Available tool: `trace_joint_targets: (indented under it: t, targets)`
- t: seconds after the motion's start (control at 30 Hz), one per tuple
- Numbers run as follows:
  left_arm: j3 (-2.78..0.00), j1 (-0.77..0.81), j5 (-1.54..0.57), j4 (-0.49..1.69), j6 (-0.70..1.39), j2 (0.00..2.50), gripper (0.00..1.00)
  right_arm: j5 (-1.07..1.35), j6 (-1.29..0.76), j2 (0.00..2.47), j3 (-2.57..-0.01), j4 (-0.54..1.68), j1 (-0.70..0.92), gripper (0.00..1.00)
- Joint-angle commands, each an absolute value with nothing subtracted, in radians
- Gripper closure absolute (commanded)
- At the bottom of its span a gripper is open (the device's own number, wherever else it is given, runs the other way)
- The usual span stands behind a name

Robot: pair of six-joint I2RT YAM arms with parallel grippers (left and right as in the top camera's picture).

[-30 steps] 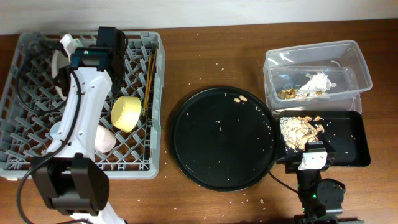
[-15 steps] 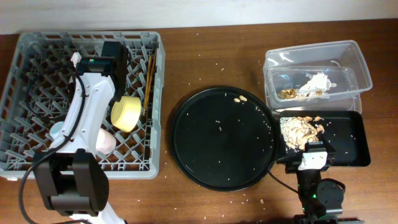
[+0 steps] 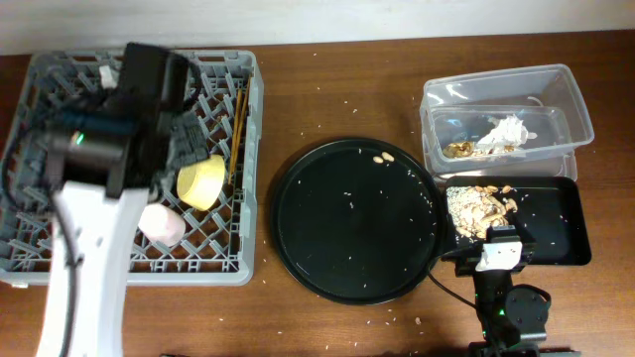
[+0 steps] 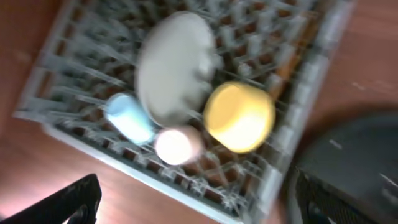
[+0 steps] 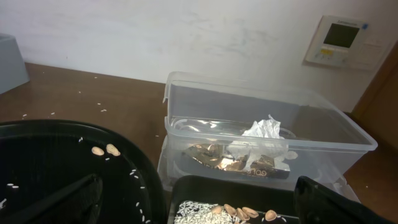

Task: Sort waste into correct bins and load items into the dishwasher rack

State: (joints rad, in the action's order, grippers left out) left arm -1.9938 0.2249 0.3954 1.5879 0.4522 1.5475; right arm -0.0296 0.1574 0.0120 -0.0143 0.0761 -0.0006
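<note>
Dishwasher rack sits at the left in the overhead view, with the yellow bowl and pink cup among its pegs and the left arm raised high above it. Across the table the clear tub holds the crumpled tissue and gold foil wrapper. The black rectangular tray holds the food scraps. Two nut pieces lie on the round black tray, so I'd judge the sorting nearly done. The next move calls for pinching those up and dropping them with the scraps.

The left wrist view is blurred. The left gripper looks spread apart with nothing in it, above the rack, where the pale plate and what seems to be the light-blue cup also lie.

In the right wrist view the right gripper is spread wide and empty, low over the table and facing the tub. A wall panel has a small display, its writing too small to read, and no brand shows anywhere
</note>
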Motion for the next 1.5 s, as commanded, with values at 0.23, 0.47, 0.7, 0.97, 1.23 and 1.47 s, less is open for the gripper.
trace_joint_targets:
  t: [0.23,0.47,0.7,0.97,1.23,1.47]
  targets:
    - [-2.003,0.239,0.215,1.681,0.436,1.430,0.01,-0.035,0.153,0.007,-0.006,0.078,-0.007,0.02]
    - [-1.808,0.239,0.310,1.166,0.180,1.287,0.01,-0.035,0.153,0.007,-0.006,0.078,-0.007,0.02]
    - [-1.158,0.211,0.280,0.643,0.163,0.899,0.01,-0.035,0.153,0.007,-0.006,0.078,-0.007,0.02]
    - [-0.494,0.128,0.218,0.242,0.164,0.476,0.01,-0.035,0.153,0.007,-0.006,0.078,-0.007,0.02]
    - [-0.127,0.104,0.146,0.120,0.167,0.124,0.01,-0.035,0.153,0.007,-0.006,0.078,-0.007,0.02]
    - [-0.009,0.109,0.138,0.067,0.166,0.005,0.01,-0.035,0.153,0.007,-0.006,0.078,-0.007,0.01]
